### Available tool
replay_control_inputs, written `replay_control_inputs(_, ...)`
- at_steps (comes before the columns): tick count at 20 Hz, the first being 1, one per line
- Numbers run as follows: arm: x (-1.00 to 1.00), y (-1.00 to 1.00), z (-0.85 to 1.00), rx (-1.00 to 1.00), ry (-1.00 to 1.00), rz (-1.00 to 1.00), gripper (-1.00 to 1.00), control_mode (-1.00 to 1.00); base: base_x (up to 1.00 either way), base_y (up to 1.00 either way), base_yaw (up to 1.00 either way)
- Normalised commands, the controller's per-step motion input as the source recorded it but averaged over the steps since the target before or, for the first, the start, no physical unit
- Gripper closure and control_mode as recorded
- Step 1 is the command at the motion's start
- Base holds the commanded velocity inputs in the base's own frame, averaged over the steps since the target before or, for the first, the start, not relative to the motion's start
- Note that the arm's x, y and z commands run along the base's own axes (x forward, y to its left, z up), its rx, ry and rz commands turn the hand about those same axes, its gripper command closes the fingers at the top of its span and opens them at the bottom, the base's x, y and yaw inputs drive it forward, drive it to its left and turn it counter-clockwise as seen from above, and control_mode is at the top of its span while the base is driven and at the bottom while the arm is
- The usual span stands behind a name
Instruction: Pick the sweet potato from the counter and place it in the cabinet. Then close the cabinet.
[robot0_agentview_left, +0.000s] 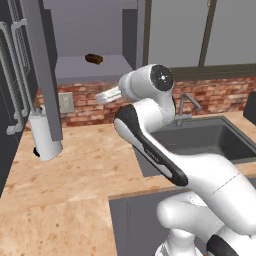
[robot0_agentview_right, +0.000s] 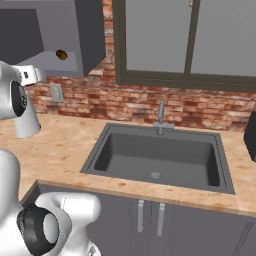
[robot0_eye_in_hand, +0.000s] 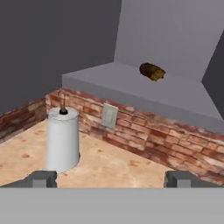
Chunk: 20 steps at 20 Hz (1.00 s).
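Observation:
The sweet potato (robot0_agentview_left: 93, 59) (robot0_agentview_right: 61, 54) (robot0_eye_in_hand: 152, 71) is a small dark brown lump lying on the grey shelf of the cabinet (robot0_agentview_left: 85, 69) (robot0_agentview_right: 90, 35) (robot0_eye_in_hand: 109, 83). The cabinet's flat grey door (robot0_agentview_left: 42, 75) (robot0_eye_in_hand: 52, 43) stands swung open to the left. My gripper (robot0_agentview_left: 106, 96) (robot0_agentview_right: 29, 74) (robot0_eye_in_hand: 110, 179) hangs in front of and below the shelf, over the counter (robot0_agentview_left: 75, 170) (robot0_agentview_right: 65, 145) (robot0_eye_in_hand: 109, 166). It is open, with nothing between its widely spread fingertips (robot0_eye_in_hand: 41, 178), and well apart from the sweet potato.
A white paper towel roll (robot0_agentview_left: 45, 135) (robot0_agentview_right: 25, 122) (robot0_eye_in_hand: 62, 140) stands on the counter under the open door. A wall outlet (robot0_agentview_left: 66, 102) (robot0_eye_in_hand: 109, 115) sits in the brick backsplash. The dark sink (robot0_agentview_left: 210, 140) (robot0_agentview_right: 160, 155) with its faucet (robot0_agentview_right: 161, 117) lies to the right.

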Motion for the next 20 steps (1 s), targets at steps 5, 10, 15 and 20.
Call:
replay_control_inputs(5, -1.00, 0.00, 0.00, 0.00, 0.13, 0.33, -1.00, -1.00, 0.00, 0.00, 0.00)
replay_control_inputs(10, -1.00, 0.10, -0.01, -0.08, 0.04, 0.37, -1.00, -1.00, 0.00, 0.00, 0.00)
replay_control_inputs(15, -1.00, 0.38, -0.11, -0.29, -0.09, 0.27, -1.00, -1.00, 0.00, 0.00, 0.00)
replay_control_inputs(20, -1.00, 0.14, -0.01, -0.31, -0.14, 0.22, -1.00, -1.00, 0.00, 0.00, 0.00)
